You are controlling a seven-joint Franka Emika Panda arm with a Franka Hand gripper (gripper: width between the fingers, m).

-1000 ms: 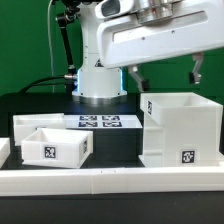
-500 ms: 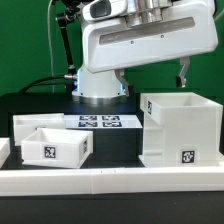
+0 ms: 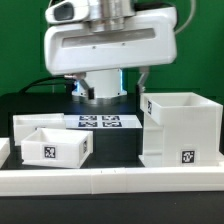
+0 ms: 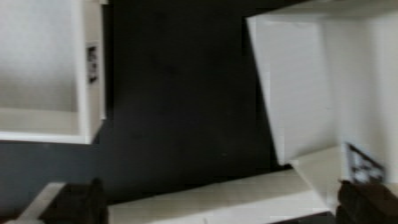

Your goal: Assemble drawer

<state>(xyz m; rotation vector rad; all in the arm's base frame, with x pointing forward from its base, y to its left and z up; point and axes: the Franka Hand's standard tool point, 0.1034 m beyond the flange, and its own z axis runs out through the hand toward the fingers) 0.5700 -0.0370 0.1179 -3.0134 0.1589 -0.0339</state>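
Observation:
The drawer's large white hollow housing (image 3: 181, 128) stands at the exterior view's right, with a tag low on its front. A small open-top white tray (image 3: 55, 147) with a front tag sits at the left, and a longer white part (image 3: 30, 123) lies behind it. My gripper (image 3: 114, 86) hangs high above the gap between tray and housing, open wide and empty. In the wrist view the gripper (image 4: 222, 206) frames a white edge (image 4: 214, 200) far below. White drawer parts lie to either side there (image 4: 302, 80), (image 4: 45, 70). I cannot tell which is which.
The marker board (image 3: 100, 122) lies behind the parts, by the robot base (image 3: 100, 85). A low white rail (image 3: 110, 180) borders the table's front. Black tabletop (image 3: 115, 148) shows between the tray and the housing.
The gripper has travelled from above the housing toward the exterior view's left, staying open and empty. The drawer parts have not moved.

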